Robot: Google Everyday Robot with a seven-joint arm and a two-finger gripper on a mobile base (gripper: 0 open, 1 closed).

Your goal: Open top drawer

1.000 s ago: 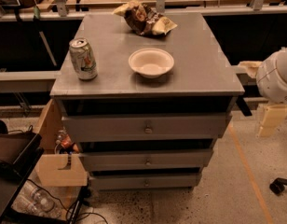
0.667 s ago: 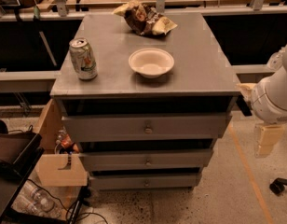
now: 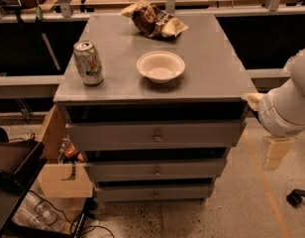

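Observation:
The top drawer (image 3: 153,135) is the widest grey front under the cabinet top, with a small round metal knob (image 3: 157,138) at its centre. It stands slightly out from the cabinet. The mid-width drawer (image 3: 155,170) and the narrowest drawer (image 3: 155,192) sit below it. My gripper (image 3: 275,153) hangs at the right of the cabinet, beside the drawer's right end, below the white arm (image 3: 291,103). It touches nothing.
On the grey cabinet top (image 3: 207,58) stand a soda can (image 3: 88,62), a white bowl (image 3: 160,67) and a crumpled chip bag (image 3: 152,19). A cardboard box (image 3: 63,180) and cables lie at the lower left. A chair caster (image 3: 296,197) sits at the lower right.
My arm has come lower and a little toward the cabinet's right side. The drawers, can, bowl and bag have not moved.

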